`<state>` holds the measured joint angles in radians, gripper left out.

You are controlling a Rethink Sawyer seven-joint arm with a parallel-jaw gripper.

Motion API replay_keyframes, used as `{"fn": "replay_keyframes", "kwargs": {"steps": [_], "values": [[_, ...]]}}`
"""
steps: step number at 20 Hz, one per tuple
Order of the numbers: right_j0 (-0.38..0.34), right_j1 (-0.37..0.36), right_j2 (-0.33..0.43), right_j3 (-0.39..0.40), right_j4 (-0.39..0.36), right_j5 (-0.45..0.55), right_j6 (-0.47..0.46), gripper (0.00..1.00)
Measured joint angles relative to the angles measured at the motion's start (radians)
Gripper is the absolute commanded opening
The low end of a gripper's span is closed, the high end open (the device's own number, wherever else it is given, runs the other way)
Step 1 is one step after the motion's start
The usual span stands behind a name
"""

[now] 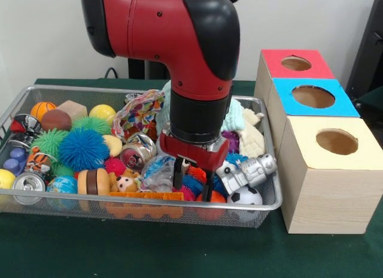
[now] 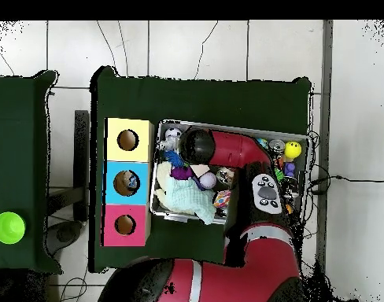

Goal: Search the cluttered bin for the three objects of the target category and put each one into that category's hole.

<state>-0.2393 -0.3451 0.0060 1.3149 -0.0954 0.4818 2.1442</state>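
The wire mesh bin point(image 1: 149, 201) is full of toys and also shows in the overhead view point(image 2: 227, 127). My gripper point(image 1: 192, 181) hangs straight down into its front right part, with the fingers apart around a red and blue spiky ball point(image 1: 195, 175). One clear wrinkly plastic lump point(image 1: 158, 174) lies just left of the left finger point(image 1: 178, 173). I cannot make out other clear lumps in the clutter. The blue-topped box's hole point(image 1: 313, 96) is to the right of the bin and shows in the overhead view point(image 2: 127, 183). There the arm hides the gripper.
A red-topped box point(image 1: 296, 63) and a yellow-topped box point(image 1: 337, 141) flank the blue one. Silver cans point(image 1: 29, 183) point(image 1: 139, 151), a blue spiky ball point(image 1: 82, 149), a silver toy robot point(image 1: 245, 170) and a soccer ball point(image 1: 244, 197) crowd the bin.
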Motion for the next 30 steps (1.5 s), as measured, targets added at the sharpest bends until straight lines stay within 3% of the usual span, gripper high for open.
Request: {"fn": "replay_keyframes", "kwargs": {"steps": [7, 22, 30], "values": [[0.0, -0.007, -0.001, 0.005, 0.007, -0.006, 0.0, 1.0], [-0.027, -0.236, 0.0, 0.082, 0.022, 0.119, 0.0, 1.0], [-0.07, -0.257, 0.001, 0.083, 0.022, 0.12, 0.0, 1.0]]}}
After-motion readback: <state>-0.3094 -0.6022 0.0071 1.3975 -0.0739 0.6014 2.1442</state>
